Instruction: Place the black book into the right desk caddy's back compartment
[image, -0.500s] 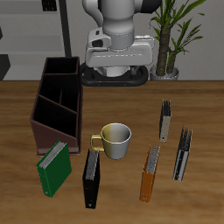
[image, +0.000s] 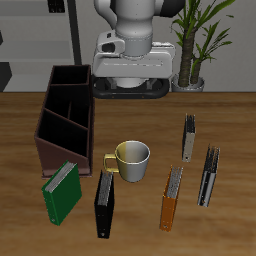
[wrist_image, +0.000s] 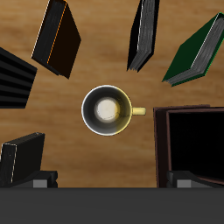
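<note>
Black book, green book, maroon-brown caddy with black interior.

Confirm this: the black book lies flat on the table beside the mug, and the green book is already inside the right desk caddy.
Not quite. The green book is not inside the right desk caddy; it stands on the table just outside the caddy's near end, as the exterior view shows. Nor does the black book lie flat: it stands on edge on the table beside the mug.

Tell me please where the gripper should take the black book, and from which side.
Grip the black book from above, jaws across its thin width near mid-length. It stands on edge with its long narrow page edge upward, and the mug and green book leave room beside it.
</note>
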